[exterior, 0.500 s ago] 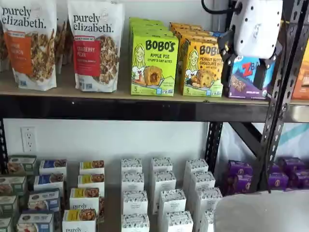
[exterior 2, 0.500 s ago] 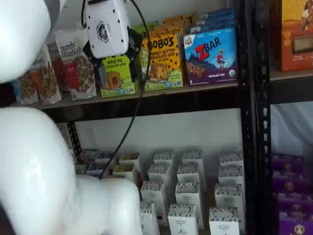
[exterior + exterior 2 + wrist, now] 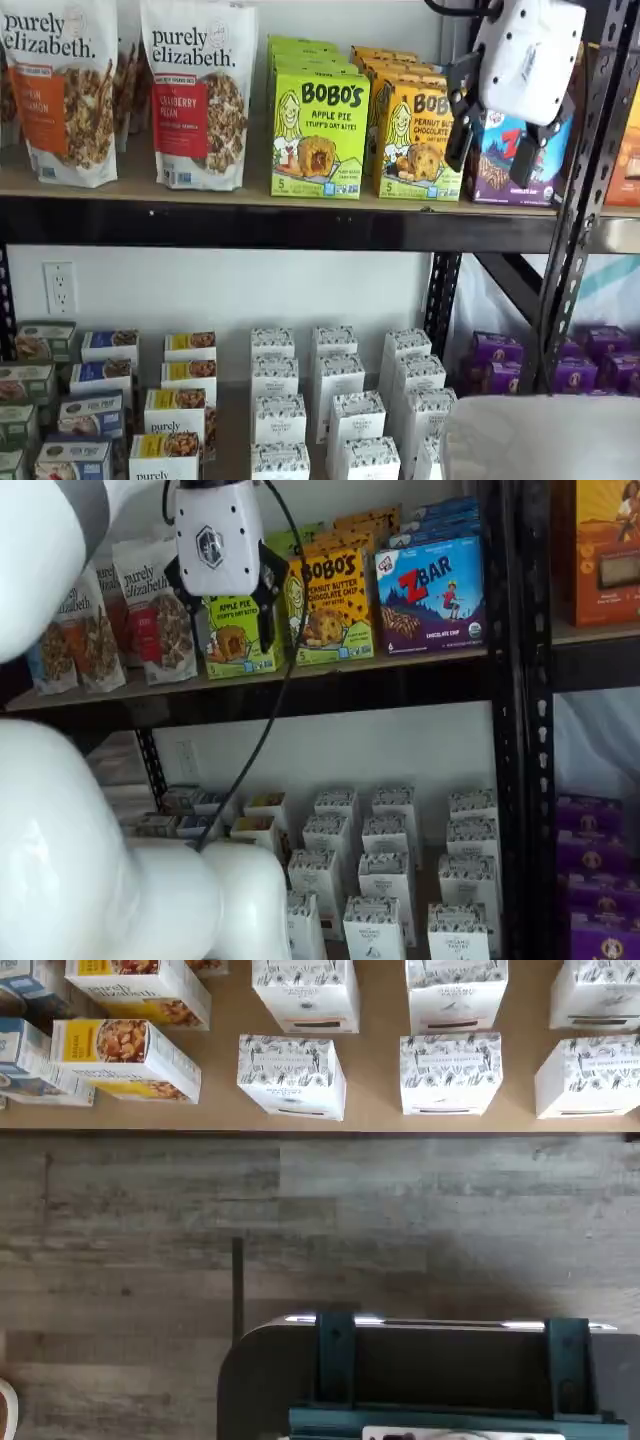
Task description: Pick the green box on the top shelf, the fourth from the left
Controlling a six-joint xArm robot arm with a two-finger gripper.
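Observation:
The green box (image 3: 318,135) is a lime Bobo's Apple Pie carton standing upright at the front of its row on the top shelf (image 3: 250,226). In a shelf view my gripper (image 3: 492,165) hangs in front of the shelf, right of the green box, before the yellow-orange Bobo's box (image 3: 418,140) and the ZBar box (image 3: 505,160). Its two black fingers stand apart with nothing between them. In a shelf view my gripper (image 3: 230,630) overlaps the green box (image 3: 238,648), which shows between the fingers above the top shelf (image 3: 350,685). The wrist view shows neither.
Two Purely Elizabeth bags (image 3: 200,95) stand left of the green box. A black upright (image 3: 585,190) rises just right of the gripper. White cartons (image 3: 335,400) fill the lower shelf, and white cartons (image 3: 292,1075) show in the wrist view above a wood floor (image 3: 300,1210).
The gripper has risen slightly in front of the top shelf and tilted a little. The arm's near white links have shifted. No box has moved.

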